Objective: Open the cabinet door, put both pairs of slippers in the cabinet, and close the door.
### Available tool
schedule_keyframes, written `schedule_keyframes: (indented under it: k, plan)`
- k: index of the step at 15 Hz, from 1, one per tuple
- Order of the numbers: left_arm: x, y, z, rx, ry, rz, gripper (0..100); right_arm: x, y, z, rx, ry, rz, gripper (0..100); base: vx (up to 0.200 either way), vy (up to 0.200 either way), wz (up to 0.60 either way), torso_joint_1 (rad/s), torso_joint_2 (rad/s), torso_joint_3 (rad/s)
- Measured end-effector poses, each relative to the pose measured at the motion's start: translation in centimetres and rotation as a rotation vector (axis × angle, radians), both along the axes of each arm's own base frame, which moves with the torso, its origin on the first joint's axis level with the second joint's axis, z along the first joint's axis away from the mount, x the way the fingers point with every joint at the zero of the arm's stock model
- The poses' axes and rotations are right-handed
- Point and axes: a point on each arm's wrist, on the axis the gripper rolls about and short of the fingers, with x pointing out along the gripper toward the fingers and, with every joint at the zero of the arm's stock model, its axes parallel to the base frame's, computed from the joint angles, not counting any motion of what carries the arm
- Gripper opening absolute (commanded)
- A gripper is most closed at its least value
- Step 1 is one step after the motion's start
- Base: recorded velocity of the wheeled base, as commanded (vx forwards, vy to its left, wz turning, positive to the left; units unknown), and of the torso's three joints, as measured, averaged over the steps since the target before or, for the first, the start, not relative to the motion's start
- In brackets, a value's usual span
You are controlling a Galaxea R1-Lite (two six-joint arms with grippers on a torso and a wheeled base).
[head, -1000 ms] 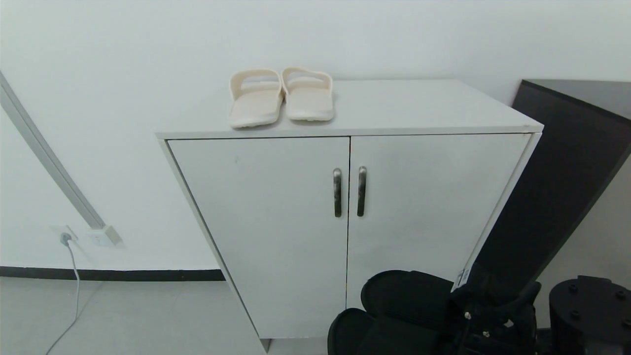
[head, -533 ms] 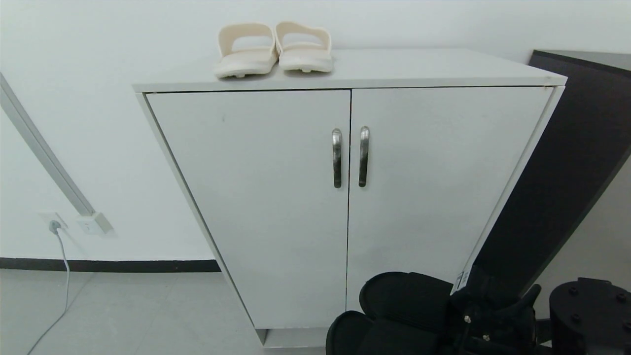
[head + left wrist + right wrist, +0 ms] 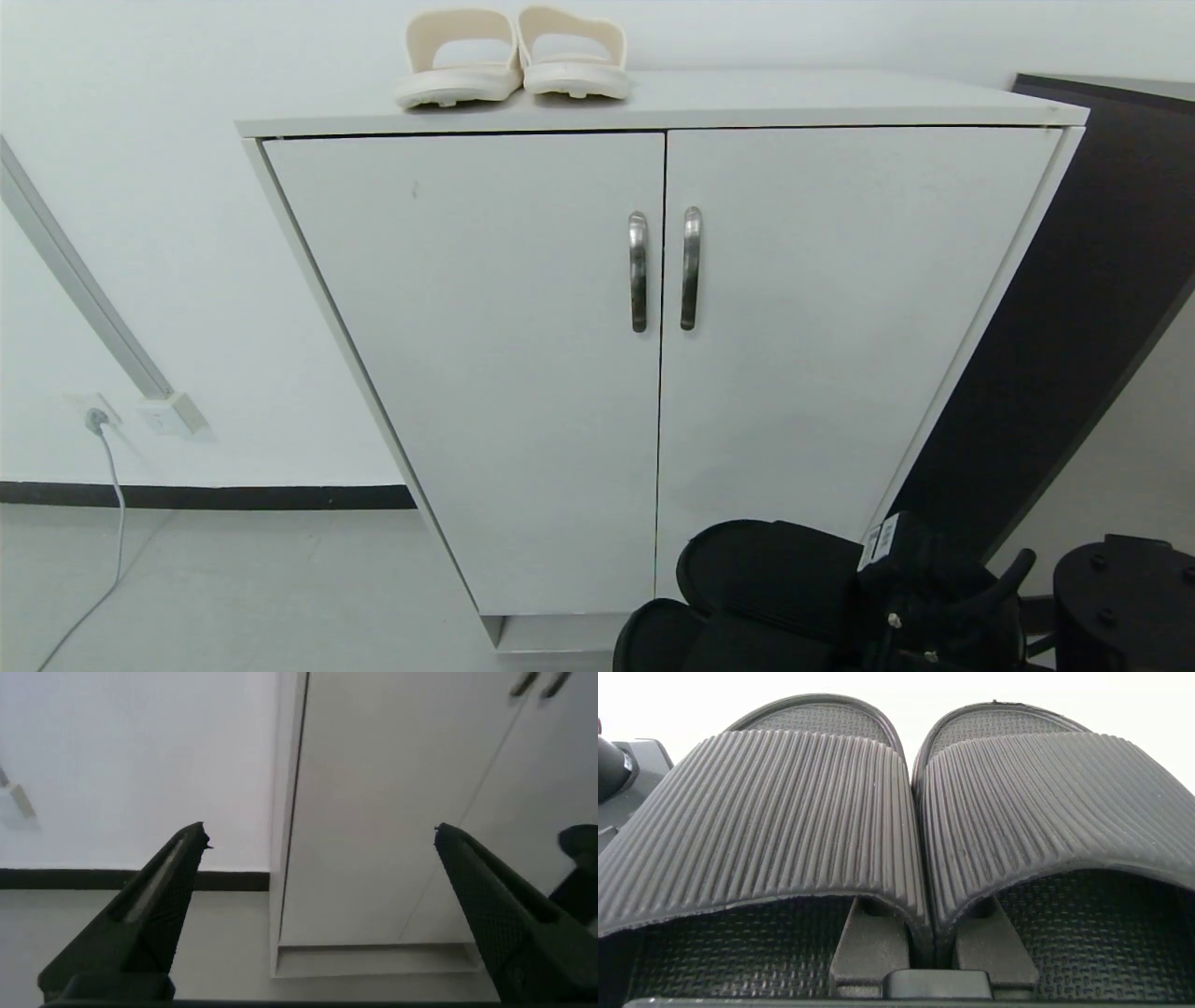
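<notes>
One cabinet (image 3: 943, 98) stands against the far wall, with two doors, both shut, and two metal handles (image 3: 638, 271) side by side at the middle seam. One pair of cream slippers (image 3: 569, 79) sits on the left part of its top. One pair of black slippers (image 3: 766, 579) is near, low on the right, and the right gripper (image 3: 929, 919) pinches their adjoining sides together. The left gripper (image 3: 322, 835) is spread wide and holds nothing, near the cabinet's lower left corner. Since a second ago the head camera has moved, so the top looks more edge-on. The things keep their places.
</notes>
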Motion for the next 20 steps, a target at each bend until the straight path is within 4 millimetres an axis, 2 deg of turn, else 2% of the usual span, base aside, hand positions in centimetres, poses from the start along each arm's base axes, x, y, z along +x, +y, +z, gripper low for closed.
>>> schedule_keyframes:
  k: [2, 6, 9, 11, 14, 17, 20]
  plan:
    - [1.0, -0.1, 2.0, -0.019, 0.014, -0.060, 100, 0.0, 0.0, 0.0, 0.001, -0.001, 0.001, 0, 0.000, 0.000, 0.00, 0.000, 0.00, 0.000]
    - [5.1, -0.5, 5.9, -0.029, -0.002, -0.226, 100, 0.0, 0.0, -0.1, -0.002, 0.004, -0.003, 0, 0.000, 0.000, 0.00, 0.000, 0.00, 0.000]
    - [8.7, -1.0, 7.8, -0.026, 0.027, -0.409, 100, 0.3, -0.1, -0.1, -0.003, 0.004, -0.018, 0, 0.000, 0.000, 0.00, 0.000, 0.00, 0.000]
    - [10.5, -1.7, 8.7, -0.029, 0.056, -0.518, 100, 0.4, -0.2, -0.2, -0.006, 0.006, -0.023, 0, 0.000, 0.000, 0.00, 0.000, 0.00, 0.000]
    - [12.4, -4.1, 10.2, -0.024, 0.080, -0.653, 100, 0.5, -0.2, -0.2, -0.009, 0.007, -0.024, 0, 0.000, 0.000, 0.00, 0.000, 0.00, 0.000]
    - [14.8, -7.7, 12.6, -0.019, 0.080, -0.719, 100, 0.3, -0.1, -0.2, -0.009, 0.006, -0.016, 0, 0.000, 0.000, 0.00, 0.000, 0.00, 0.000]
    - [17.8, -11.4, 13.7, -0.010, 0.092, -0.749, 100, 0.3, -0.1, -0.2, -0.009, 0.008, -0.016, 0, 0.000, 0.000, 0.00, 0.000, 0.00, 0.000]
